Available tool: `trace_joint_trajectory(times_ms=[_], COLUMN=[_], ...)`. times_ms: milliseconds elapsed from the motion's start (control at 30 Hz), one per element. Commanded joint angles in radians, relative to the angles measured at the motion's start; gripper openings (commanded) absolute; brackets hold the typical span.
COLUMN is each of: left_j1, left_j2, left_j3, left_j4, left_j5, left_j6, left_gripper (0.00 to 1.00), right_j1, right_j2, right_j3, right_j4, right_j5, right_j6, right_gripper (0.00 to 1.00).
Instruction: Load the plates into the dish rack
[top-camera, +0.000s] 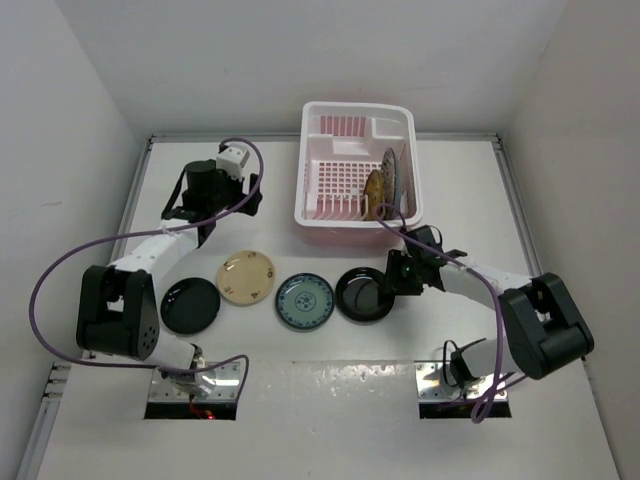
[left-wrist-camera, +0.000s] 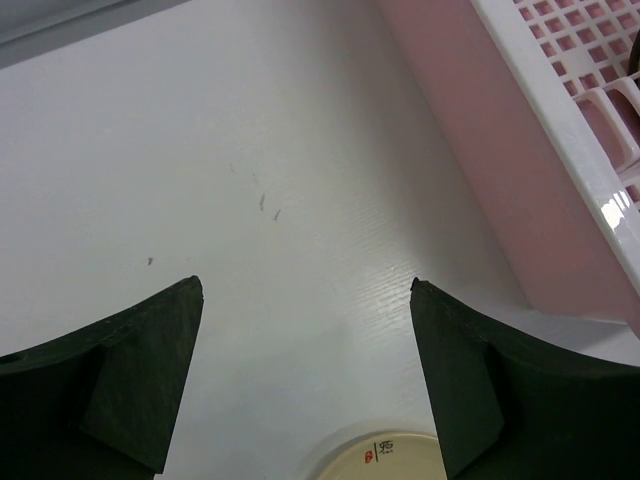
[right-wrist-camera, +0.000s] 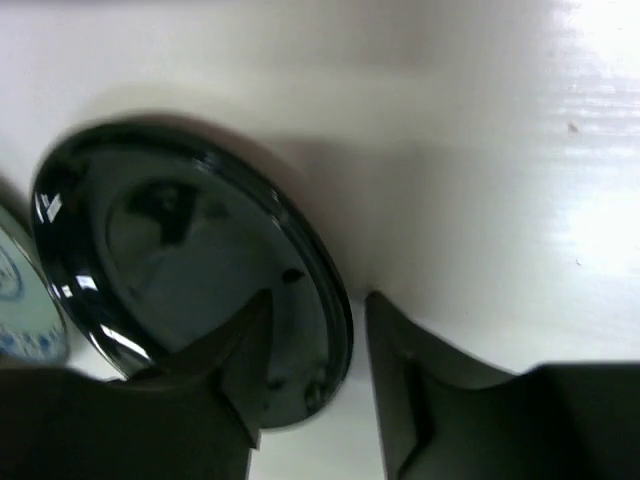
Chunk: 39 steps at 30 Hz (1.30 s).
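Observation:
Four plates lie in a row on the table: a glossy black plate (top-camera: 190, 305), a cream plate (top-camera: 246, 277), a blue-green patterned plate (top-camera: 305, 300) and a second black plate (top-camera: 365, 294). My right gripper (top-camera: 392, 278) is low over that second black plate (right-wrist-camera: 190, 260). It (right-wrist-camera: 318, 296) is open, with one finger above the plate's inside and the other just outside the rim, a small gap showing. My left gripper (top-camera: 245, 190) hangs open and empty (left-wrist-camera: 307, 285) left of the dish rack (top-camera: 320, 215). A yellow plate (top-camera: 374, 187) and a white patterned plate (top-camera: 389, 178) stand in the rack.
The rack's pink wall (left-wrist-camera: 560, 130) fills the upper right of the left wrist view, and the cream plate's edge (left-wrist-camera: 385, 458) shows below the fingers. The blue-green plate (right-wrist-camera: 15, 300) lies just left of the black one. White walls close in the table on three sides.

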Motion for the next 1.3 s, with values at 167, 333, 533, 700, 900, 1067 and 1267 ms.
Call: trace_joint_trajectory(times_ms=[167,333,533,700,900,1067,1267], left_j1=[-0.012,-0.012,-0.003,0.006,0.045,0.085,0.137], left_j2=[-0.079,-0.079,-0.047,-0.01,0.05,0.122,0.231], left_j3=[-0.038,-0.047,-0.047,-0.029,0.002,0.069,0.221], left_j4=[0.017,0.038,0.068,0.106,0.129,0.129,0.029], left_j5=[-0.034,-0.003,0.006,0.006,-0.02,-0.127,-0.189], left_j6=[0.032,0.032,0.041,0.041,0.041,0.032,0.041], left_gripper=[0.88,0.88,0.88,0.88,0.88,0.88,0.88], right_j1=[-0.01,-0.002,0.117,0.223,0.227,0.256,0.293], right_j2=[0.05,-0.101,-0.286,-0.218,-0.024,0.333,0.668], right_j3=[-0.048,-0.076,0.165,0.615,0.953,1.339,1.685], right_j4=[0.119,0.045,-0.209,-0.44,-0.474,-0.568,-0.657], right_j5=[0.039,0.04,0.074,0.094,0.369,0.937,1.258], right_j6=[0.057,0.02,-0.119,-0.239,-0.244,-0.256,-0.423], right_gripper=[0.14,0.0,0.0,0.0,0.0,0.0,0.0])
